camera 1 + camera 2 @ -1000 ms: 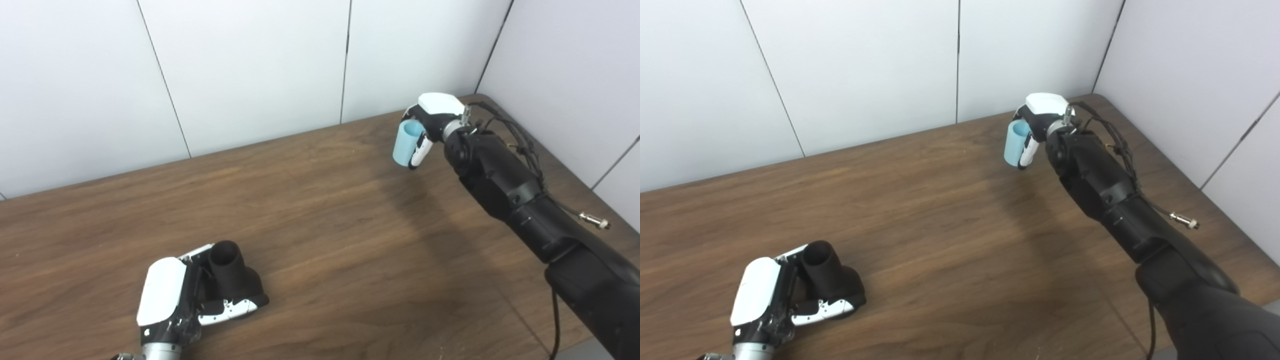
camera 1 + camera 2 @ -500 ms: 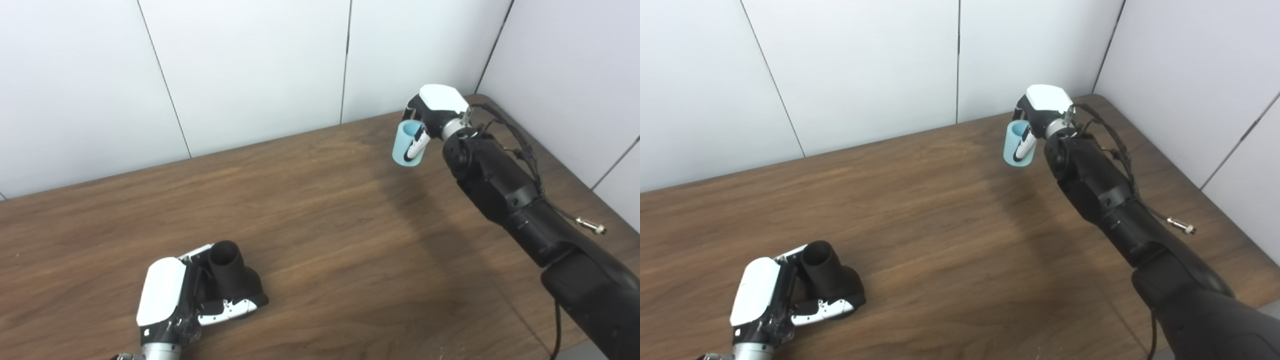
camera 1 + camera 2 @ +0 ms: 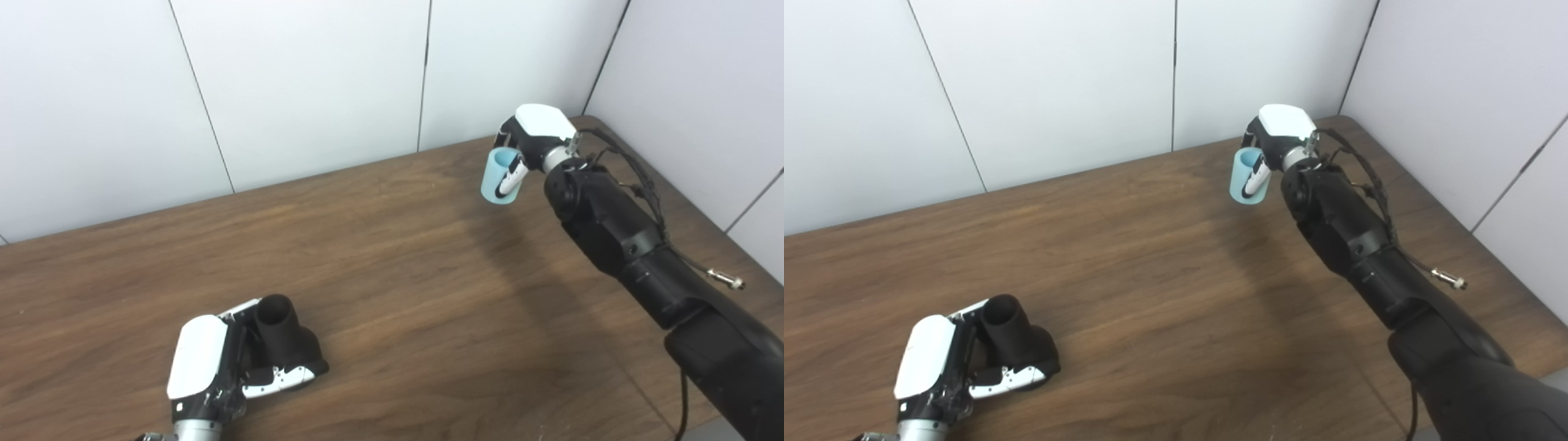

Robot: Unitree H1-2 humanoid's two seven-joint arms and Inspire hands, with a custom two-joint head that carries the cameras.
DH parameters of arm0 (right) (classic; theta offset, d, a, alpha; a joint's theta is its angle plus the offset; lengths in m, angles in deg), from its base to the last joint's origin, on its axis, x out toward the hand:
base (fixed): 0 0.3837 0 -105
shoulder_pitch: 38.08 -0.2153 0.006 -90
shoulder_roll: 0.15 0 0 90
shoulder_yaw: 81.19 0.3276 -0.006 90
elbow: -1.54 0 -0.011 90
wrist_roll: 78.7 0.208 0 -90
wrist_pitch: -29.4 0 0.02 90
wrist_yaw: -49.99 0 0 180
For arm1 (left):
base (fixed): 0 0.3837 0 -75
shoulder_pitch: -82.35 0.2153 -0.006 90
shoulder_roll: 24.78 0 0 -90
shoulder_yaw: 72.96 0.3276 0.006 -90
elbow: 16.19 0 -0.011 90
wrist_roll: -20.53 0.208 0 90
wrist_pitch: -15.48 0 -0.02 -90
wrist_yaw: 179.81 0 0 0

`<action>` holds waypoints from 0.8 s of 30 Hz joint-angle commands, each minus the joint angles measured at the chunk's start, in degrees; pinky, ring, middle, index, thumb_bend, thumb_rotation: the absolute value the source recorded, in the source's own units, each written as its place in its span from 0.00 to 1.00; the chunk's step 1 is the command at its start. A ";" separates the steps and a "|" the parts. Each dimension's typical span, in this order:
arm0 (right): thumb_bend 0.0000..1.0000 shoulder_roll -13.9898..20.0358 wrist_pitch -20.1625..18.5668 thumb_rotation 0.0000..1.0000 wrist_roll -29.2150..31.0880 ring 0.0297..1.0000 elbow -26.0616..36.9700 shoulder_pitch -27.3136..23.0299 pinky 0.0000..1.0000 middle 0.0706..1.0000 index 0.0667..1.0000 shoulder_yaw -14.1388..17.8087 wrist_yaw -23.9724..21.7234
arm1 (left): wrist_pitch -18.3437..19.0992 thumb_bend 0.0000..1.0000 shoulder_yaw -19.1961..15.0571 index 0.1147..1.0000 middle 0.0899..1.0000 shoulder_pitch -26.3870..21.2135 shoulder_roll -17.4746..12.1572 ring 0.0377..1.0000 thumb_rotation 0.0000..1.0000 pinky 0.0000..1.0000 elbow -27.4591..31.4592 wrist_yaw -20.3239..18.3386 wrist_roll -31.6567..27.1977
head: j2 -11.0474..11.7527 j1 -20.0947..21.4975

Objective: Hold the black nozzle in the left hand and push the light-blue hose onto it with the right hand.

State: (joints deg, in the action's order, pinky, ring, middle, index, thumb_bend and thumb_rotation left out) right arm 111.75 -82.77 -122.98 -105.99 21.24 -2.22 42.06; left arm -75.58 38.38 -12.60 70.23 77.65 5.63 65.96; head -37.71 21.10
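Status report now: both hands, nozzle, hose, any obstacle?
Left hand shut on black nozzle, low at table. Right hand shut on light-blue hose, far apart. Nothing between them.

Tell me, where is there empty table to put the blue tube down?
The widest bare wood lies between the left hand holding the black nozzle and the right hand holding the light-blue hose. It is crowded only at the near-left corner and along the right arm.
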 commanded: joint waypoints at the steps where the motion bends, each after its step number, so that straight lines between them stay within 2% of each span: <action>1: 0.52 2.36 1.89 0.00 0.56 0.34 4.37 -0.76 0.28 0.38 0.49 1.53 1.36 | 3.89 0.52 -0.46 0.42 0.44 2.33 -1.54 0.49 0.00 0.46 -1.33 -3.37 1.40 | -0.17 -0.79; 3: 0.52 2.31 2.01 0.00 1.05 0.36 7.68 0.06 0.30 0.40 0.49 2.34 1.18 | 4.00 0.52 -0.36 0.42 0.44 2.49 -1.34 0.49 0.00 0.46 -1.14 -3.40 1.60 | -0.29 -1.62; 5: 0.51 1.94 1.35 0.00 1.96 0.36 11.56 0.88 0.32 0.45 0.51 3.26 0.22 | 4.01 0.52 -0.31 0.42 0.44 2.70 -1.08 0.49 0.00 0.47 -1.08 -3.35 1.88 | -0.43 -2.51; 8: 0.52 1.74 1.39 0.00 3.51 0.38 16.88 2.01 0.39 0.46 0.47 4.16 -1.67 | 3.89 0.52 -0.12 0.42 0.44 2.94 -0.79 0.49 0.00 0.47 -1.10 -3.16 2.50 | -0.71 -4.21; 11: 0.51 1.64 3.07 0.00 2.85 0.36 21.63 2.56 0.34 0.46 0.49 3.51 -2.17 | 3.86 0.52 -0.07 0.42 0.44 3.25 -0.27 0.50 0.00 0.47 -1.15 -2.97 3.01 | -0.98 -6.01; 13: 0.51 0.81 2.56 0.00 2.19 0.35 25.64 2.60 0.32 0.46 0.49 2.87 -3.54 | 3.67 0.52 0.00 0.42 0.44 3.41 0.12 0.49 0.00 0.47 -1.27 -2.70 3.29 | -1.13 -7.45; 17: 0.52 -0.99 -0.50 0.00 -0.23 0.36 33.04 1.96 0.36 0.47 0.47 1.36 -8.42 | 3.70 0.52 0.42 0.42 0.43 3.61 0.72 0.48 0.00 0.47 -1.35 -2.60 4.29 | -1.43 -9.65; 19: 0.52 -2.08 -0.15 0.00 0.26 0.37 36.08 1.60 0.38 0.46 0.46 0.72 -10.55 | 4.12 0.52 0.78 0.42 0.44 3.71 1.16 0.49 0.00 0.47 -1.41 -2.69 5.00 | -1.63 -11.34; 22: 0.52 -3.40 0.64 0.00 1.06 0.40 39.26 1.12 0.47 0.46 0.46 0.04 -13.41 | 4.48 0.52 1.26 0.42 0.43 3.82 1.87 0.49 0.00 0.46 -1.63 -2.57 5.92 | -1.78 -13.03; 24: 0.52 -4.76 -0.14 0.00 1.78 0.39 42.16 0.20 0.47 0.46 0.46 -0.59 -16.56 | 4.71 0.52 1.60 0.42 0.44 3.87 2.34 0.49 0.00 0.47 -1.71 -2.47 6.37 | -1.84 -14.11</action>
State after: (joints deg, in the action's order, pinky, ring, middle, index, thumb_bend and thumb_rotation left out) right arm 106.83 -82.99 -121.49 -66.96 24.94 -3.27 26.58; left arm -74.02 38.85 -11.06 73.00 78.49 6.20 70.80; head -39.46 6.95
